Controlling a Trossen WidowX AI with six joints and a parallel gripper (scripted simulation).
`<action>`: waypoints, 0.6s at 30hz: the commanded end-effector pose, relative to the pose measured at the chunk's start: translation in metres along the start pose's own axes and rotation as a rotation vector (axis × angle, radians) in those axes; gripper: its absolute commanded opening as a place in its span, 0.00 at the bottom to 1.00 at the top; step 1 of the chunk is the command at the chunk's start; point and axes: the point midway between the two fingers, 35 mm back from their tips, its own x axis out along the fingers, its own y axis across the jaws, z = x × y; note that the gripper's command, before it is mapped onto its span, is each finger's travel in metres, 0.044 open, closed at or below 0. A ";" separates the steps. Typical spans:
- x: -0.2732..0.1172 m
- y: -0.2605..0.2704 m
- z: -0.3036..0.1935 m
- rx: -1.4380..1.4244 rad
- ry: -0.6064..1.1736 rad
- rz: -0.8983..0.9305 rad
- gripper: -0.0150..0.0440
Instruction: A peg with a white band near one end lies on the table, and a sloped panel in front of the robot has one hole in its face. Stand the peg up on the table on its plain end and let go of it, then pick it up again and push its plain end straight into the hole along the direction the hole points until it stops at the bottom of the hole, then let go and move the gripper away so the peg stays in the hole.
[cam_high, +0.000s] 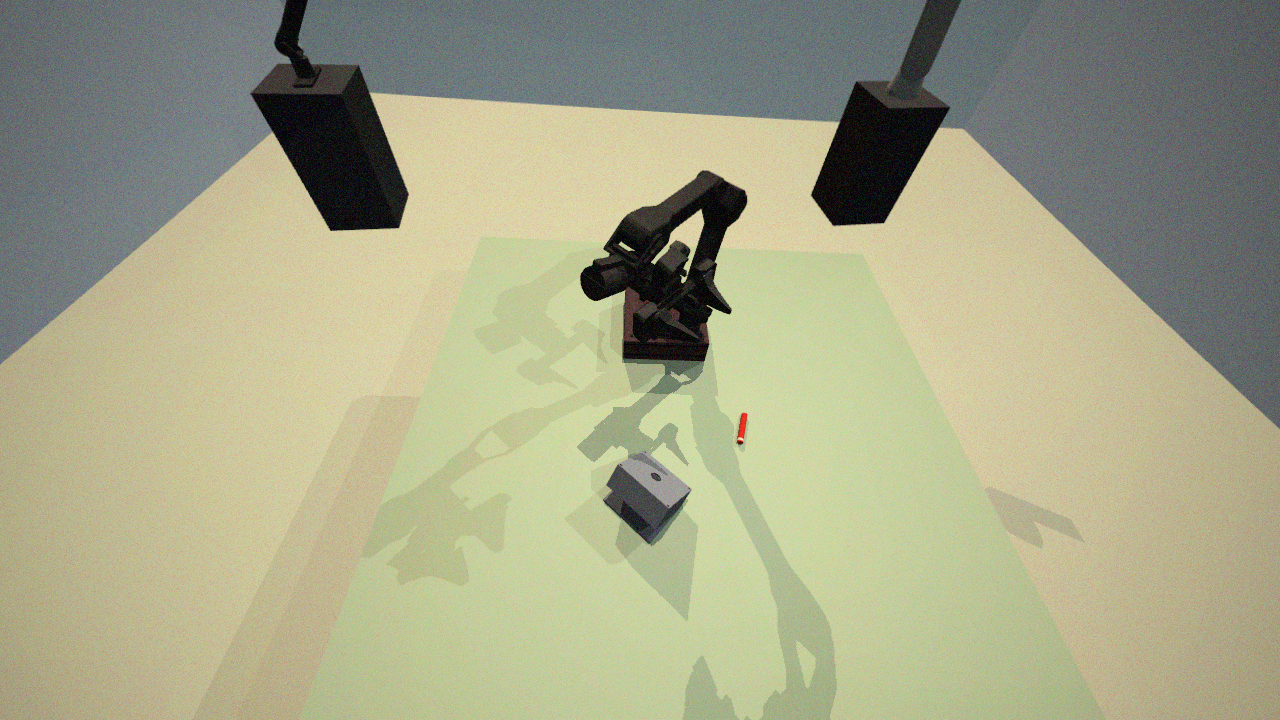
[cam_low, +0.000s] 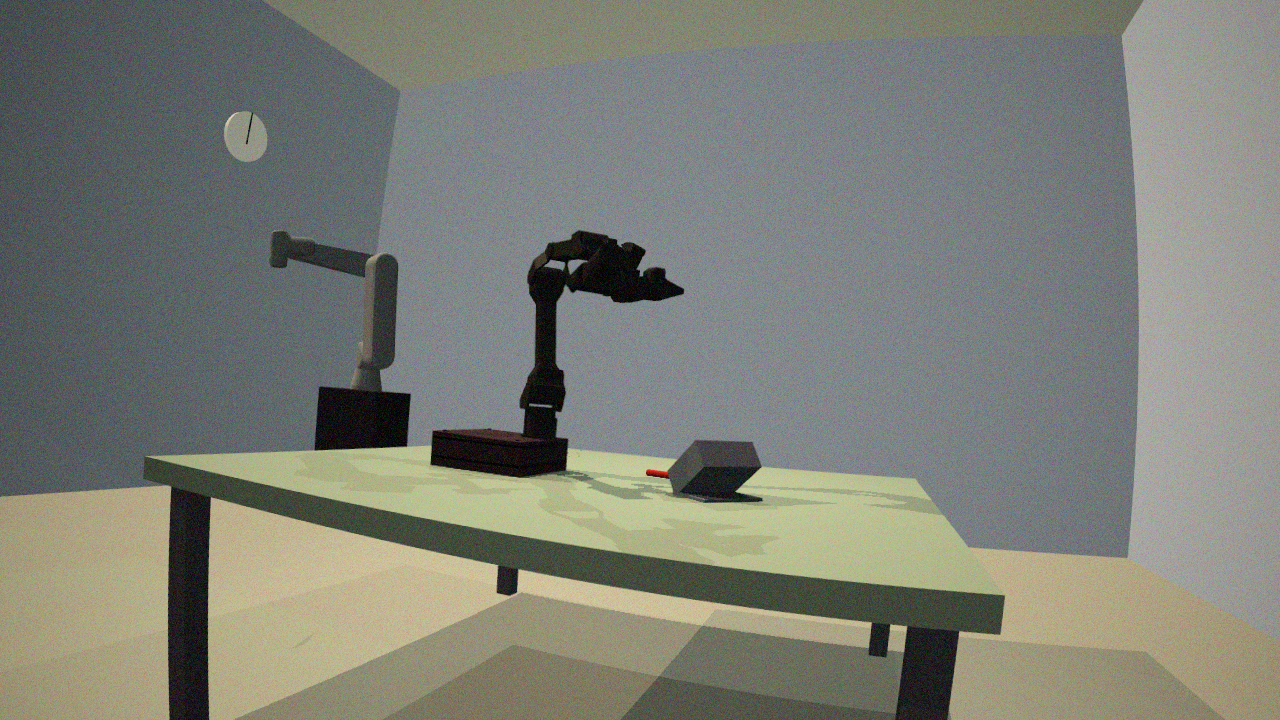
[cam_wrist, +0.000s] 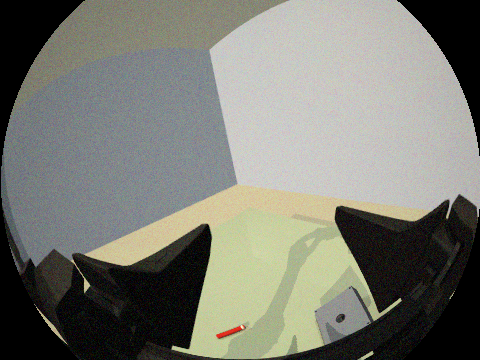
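Note:
A red peg (cam_high: 742, 424) (cam_low: 656, 472) (cam_wrist: 229, 332) lies on its side on the green table (cam_high: 895, 501) (cam_low: 805, 537). Its white band is at the end farther from the robot base. The grey block with the sloped panel (cam_high: 669, 488) (cam_low: 713, 454) (cam_wrist: 354, 306) stands on the table near the peg. Its one dark hole (cam_high: 656, 476) (cam_wrist: 340, 318) shows in the top view and the wrist view and looks empty. In the exterior view the block's edge may hide part of the peg. My gripper (cam_high: 714, 324) (cam_low: 682, 289) (cam_wrist: 276, 223) is wide open and empty, high above the table.
The dark red-brown base box (cam_high: 665, 351) (cam_low: 496, 454) carries my arm at the back of the table. Two dark pedestals (cam_high: 335, 147) (cam_high: 881, 152) with other arms stand beyond the table. Arm shadows cross the table top.

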 end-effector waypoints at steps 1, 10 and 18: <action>0.001 0.000 -0.001 0.005 0.003 0.001 0.98; 0.027 0.000 -0.037 0.223 0.175 0.052 1.00; 0.043 0.001 -0.064 0.371 0.311 0.057 1.00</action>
